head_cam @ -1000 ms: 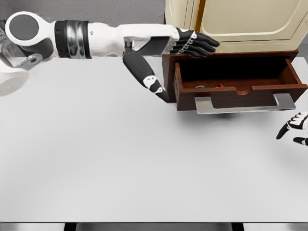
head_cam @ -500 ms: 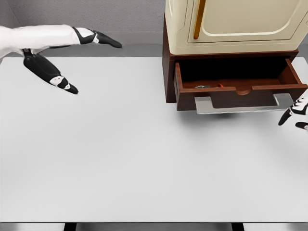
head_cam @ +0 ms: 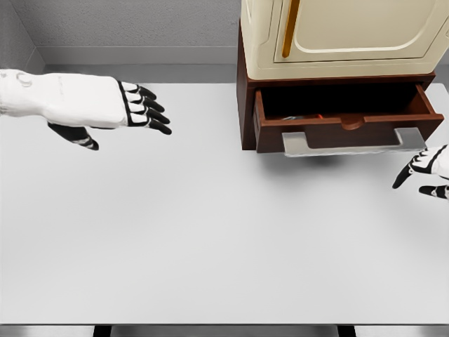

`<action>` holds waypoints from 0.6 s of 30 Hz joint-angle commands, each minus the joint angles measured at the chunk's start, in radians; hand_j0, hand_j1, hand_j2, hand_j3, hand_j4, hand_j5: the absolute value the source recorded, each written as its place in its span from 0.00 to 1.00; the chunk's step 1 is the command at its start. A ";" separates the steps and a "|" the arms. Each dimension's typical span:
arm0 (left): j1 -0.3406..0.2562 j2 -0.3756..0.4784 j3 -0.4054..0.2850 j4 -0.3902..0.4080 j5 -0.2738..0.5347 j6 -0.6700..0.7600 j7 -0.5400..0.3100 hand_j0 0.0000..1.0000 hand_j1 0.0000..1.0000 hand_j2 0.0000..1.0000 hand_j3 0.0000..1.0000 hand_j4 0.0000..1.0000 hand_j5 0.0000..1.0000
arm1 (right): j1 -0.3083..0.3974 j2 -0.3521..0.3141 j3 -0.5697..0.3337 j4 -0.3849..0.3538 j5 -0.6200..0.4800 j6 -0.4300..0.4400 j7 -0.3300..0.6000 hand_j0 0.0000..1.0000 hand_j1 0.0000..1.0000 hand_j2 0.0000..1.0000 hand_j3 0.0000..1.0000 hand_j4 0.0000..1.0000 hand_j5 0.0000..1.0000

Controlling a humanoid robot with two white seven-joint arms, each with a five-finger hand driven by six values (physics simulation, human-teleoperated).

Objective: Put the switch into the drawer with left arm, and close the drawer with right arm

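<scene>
Left hand [head_cam: 116, 109] outstretched, fingers spread, empty — right hand [head_cam: 428, 168] relaxed, empty, near drawer [head_cam: 347, 130].

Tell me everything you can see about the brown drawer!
The drawer looks like dark reddish-brown wood, with a flat grey metal handle along its front and a small notch in the front's top edge. It is pulled partway out of the brown base under a cream cabinet, at the table's back right. Something small with red shows inside. Neither hand touches it.
</scene>
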 commanded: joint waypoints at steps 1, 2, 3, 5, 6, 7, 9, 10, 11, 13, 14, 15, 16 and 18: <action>0.000 -0.007 0.001 -0.002 -0.006 0.001 0.000 1.00 1.00 1.00 1.00 1.00 1.00 | 0.000 0.000 0.003 0.001 -0.006 0.002 -0.001 0.60 0.60 0.60 0.60 0.60 0.60; 0.001 -0.010 0.001 -0.005 -0.003 0.001 0.000 1.00 1.00 1.00 1.00 1.00 1.00 | -0.008 0.000 0.004 0.001 -0.006 0.002 -0.001 0.60 0.60 0.60 0.60 0.60 0.60; 0.004 -0.010 0.001 -0.005 -0.001 0.001 0.000 1.00 1.00 1.00 1.00 1.00 1.00 | -0.032 0.000 0.032 0.001 -0.006 0.002 -0.001 0.60 0.60 0.60 0.60 0.60 0.60; 0.008 -0.007 0.002 -0.004 0.001 0.001 0.000 1.00 1.00 1.00 1.00 1.00 1.00 | -0.069 0.000 0.073 0.002 -0.006 0.002 -0.001 0.60 0.60 0.60 0.60 0.60 0.60; 0.008 -0.007 0.004 -0.004 0.002 0.001 0.000 1.00 1.00 1.00 1.00 1.00 1.00 | -0.071 0.000 0.073 0.002 -0.006 0.002 -0.001 0.60 0.60 0.60 0.60 0.60 0.60; 0.008 -0.005 0.004 -0.001 0.002 0.001 0.000 1.00 1.00 1.00 1.00 1.00 1.00 | -0.071 0.000 0.073 0.004 -0.006 0.002 -0.001 0.60 0.60 0.60 0.60 0.60 0.60; 0.008 -0.001 0.005 0.002 0.004 0.001 0.000 1.00 1.00 1.00 1.00 1.00 1.00 | -0.071 0.000 0.073 0.004 -0.004 0.002 -0.001 0.59 0.59 0.59 0.59 0.59 0.59; 0.008 -0.001 0.005 0.002 0.005 0.001 0.000 1.00 1.00 1.00 1.00 1.00 1.00 | -0.072 0.000 0.073 0.005 -0.004 0.002 -0.001 0.59 0.59 0.59 0.59 0.59 0.59; 0.008 -0.001 0.005 0.002 0.005 0.001 0.000 1.00 1.00 1.00 1.00 1.00 1.00 | -0.074 0.000 0.073 0.005 -0.004 0.002 -0.001 0.59 0.59 0.59 0.59 0.59 0.59; 0.009 -0.001 0.005 0.002 0.005 0.001 0.000 1.00 1.00 1.00 1.00 1.00 1.00 | -0.081 0.000 0.075 0.010 -0.004 0.002 -0.001 0.59 0.59 0.59 0.59 0.59 0.59; 0.008 -0.001 0.005 0.002 0.005 0.001 0.000 1.00 1.00 1.00 1.00 1.00 1.00 | -0.086 0.000 0.082 0.010 -0.004 0.002 -0.001 0.59 0.59 0.59 0.59 0.59 0.59; 0.009 -0.001 0.005 0.002 0.005 0.001 0.000 1.00 1.00 1.00 1.00 1.00 1.00 | -0.101 0.002 0.096 0.010 -0.004 0.002 -0.001 0.59 0.59 0.59 0.59 0.59 0.59; 0.011 0.004 0.005 0.004 0.007 0.001 0.000 1.00 1.00 1.00 1.00 1.00 1.00 | -0.114 0.002 0.113 0.010 -0.004 0.002 -0.001 0.59 0.59 0.59 0.59 0.59 0.59; 0.011 0.004 0.005 0.006 0.007 0.001 0.000 1.00 1.00 1.00 1.00 1.00 1.00 | -0.129 0.008 0.136 0.014 -0.001 0.002 -0.001 0.59 0.59 0.59 0.59 0.59 0.59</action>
